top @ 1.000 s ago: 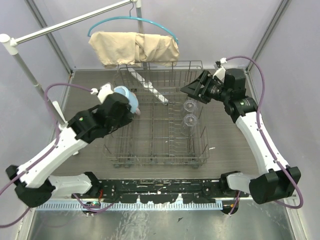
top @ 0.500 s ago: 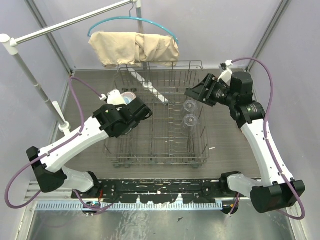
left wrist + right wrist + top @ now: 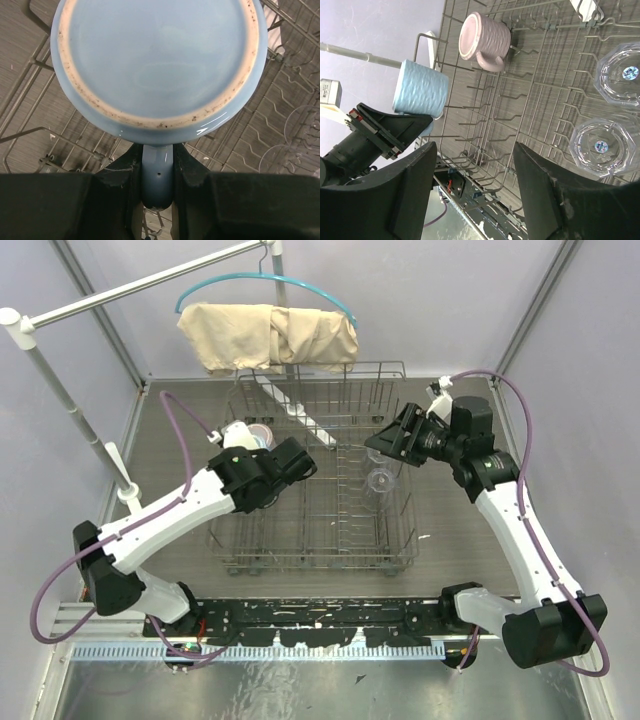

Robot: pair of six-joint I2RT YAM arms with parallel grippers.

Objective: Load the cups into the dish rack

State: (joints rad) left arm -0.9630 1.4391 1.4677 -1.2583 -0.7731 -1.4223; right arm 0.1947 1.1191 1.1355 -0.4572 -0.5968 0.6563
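Observation:
My left gripper (image 3: 293, 462) is shut on the handle of the light blue mug (image 3: 155, 60), whose base faces the left wrist camera. It holds the mug above the left part of the grey wire dish rack (image 3: 320, 558). The right wrist view shows this mug (image 3: 420, 87) just above the tines. A mauve-pink mug (image 3: 258, 433) lies in the rack's back left corner and also shows in the right wrist view (image 3: 482, 37). Two clear glass tumblers (image 3: 381, 453) (image 3: 379, 484) stand in the right part. My right gripper (image 3: 385, 440) is open and empty above them. The peach-orange mug is out of view.
A beige cloth (image 3: 268, 335) on a teal hanger hangs from a rail behind the rack. A white pole stand (image 3: 22, 328) rises at the far left. A white strip (image 3: 300, 412) lies in the rack's back section. The cage frame borders the table.
My left arm has lowered the blue mug over the rack's left part. My right gripper has shifted slightly toward the front over the tumblers.

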